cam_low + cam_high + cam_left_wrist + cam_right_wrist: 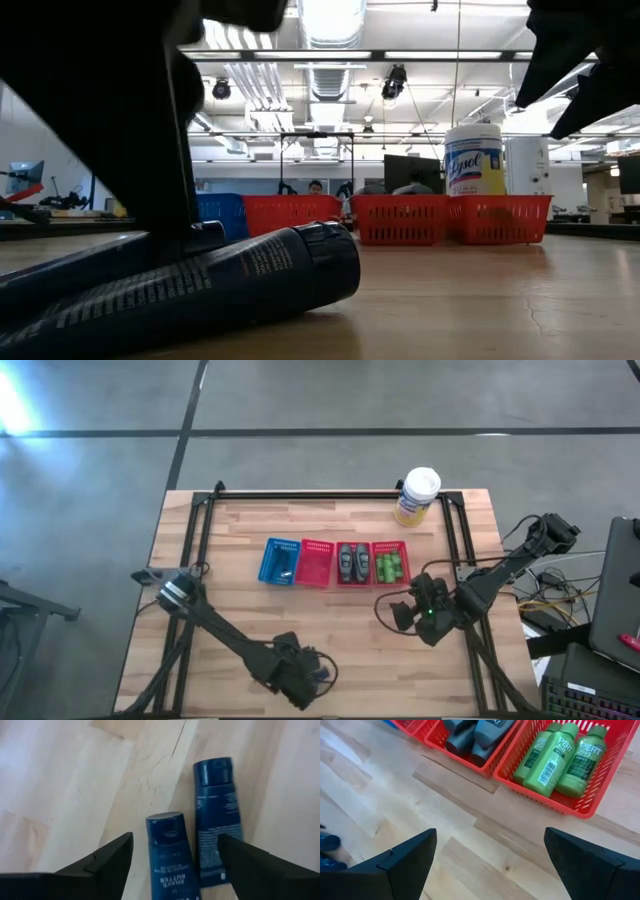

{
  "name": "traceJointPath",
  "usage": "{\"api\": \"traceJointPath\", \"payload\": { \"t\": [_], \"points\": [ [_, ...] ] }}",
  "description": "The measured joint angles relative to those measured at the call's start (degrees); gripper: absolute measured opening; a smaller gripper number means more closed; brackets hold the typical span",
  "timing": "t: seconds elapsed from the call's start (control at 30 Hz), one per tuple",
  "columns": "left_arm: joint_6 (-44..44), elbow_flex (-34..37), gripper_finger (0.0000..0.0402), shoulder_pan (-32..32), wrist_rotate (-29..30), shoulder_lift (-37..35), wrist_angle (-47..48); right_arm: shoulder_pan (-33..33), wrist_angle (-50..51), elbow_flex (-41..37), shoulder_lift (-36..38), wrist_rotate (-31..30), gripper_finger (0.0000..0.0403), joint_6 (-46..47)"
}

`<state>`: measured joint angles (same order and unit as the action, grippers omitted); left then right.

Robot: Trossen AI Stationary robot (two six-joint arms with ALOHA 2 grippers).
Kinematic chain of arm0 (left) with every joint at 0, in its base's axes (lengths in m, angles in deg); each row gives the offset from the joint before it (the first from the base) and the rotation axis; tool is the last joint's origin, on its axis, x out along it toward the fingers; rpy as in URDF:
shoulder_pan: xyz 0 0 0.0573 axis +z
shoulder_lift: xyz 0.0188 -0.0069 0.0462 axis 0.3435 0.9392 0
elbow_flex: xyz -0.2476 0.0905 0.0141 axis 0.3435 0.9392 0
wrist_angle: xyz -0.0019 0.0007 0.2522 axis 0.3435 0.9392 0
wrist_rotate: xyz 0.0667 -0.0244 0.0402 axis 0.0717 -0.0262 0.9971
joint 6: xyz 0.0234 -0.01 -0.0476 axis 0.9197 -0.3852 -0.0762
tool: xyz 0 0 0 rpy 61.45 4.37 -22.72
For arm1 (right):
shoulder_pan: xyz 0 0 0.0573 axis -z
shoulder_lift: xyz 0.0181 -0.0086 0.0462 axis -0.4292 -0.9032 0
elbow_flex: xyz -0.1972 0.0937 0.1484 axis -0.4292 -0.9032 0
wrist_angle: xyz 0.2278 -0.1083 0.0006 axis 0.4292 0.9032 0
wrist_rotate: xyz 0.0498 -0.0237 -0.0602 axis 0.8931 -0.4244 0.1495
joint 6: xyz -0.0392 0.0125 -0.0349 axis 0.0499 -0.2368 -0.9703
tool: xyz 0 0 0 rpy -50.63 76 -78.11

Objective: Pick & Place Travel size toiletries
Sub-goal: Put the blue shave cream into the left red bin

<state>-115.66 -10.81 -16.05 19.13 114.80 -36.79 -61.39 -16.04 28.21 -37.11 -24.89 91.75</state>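
Fingers (110, 865) astride blue tube (167, 852)

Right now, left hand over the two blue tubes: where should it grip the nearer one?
Grip the nearer tube across its flat body, just behind the cap, from straight above. It lies flat between the open left hand; the second tube lies close beside it.

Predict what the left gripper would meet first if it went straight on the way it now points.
Most likely the blue Shave Butter tube lying between the open left gripper's fingers, then the wooden table beneath; depth is uncertain.
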Motion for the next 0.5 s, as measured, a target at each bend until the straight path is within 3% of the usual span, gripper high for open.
{"api": "traceJointPath", "payload": {
  "t": [0.23, 0.5],
  "points": [
    [-1.38, 0.03, 0.027, 1.44, -1.04, 2.23, -0.19, -1.12, 0.17, 0.02, 0.0, 0.09, 0.0366, -0.13],
    [3.47, 2.76, 0.018, 3.04, -1.9, 2.06, -0.2, -1.54, 0.57, 0.05, 0.0, 0.15, 0.0366, -0.13]
  ]
}}
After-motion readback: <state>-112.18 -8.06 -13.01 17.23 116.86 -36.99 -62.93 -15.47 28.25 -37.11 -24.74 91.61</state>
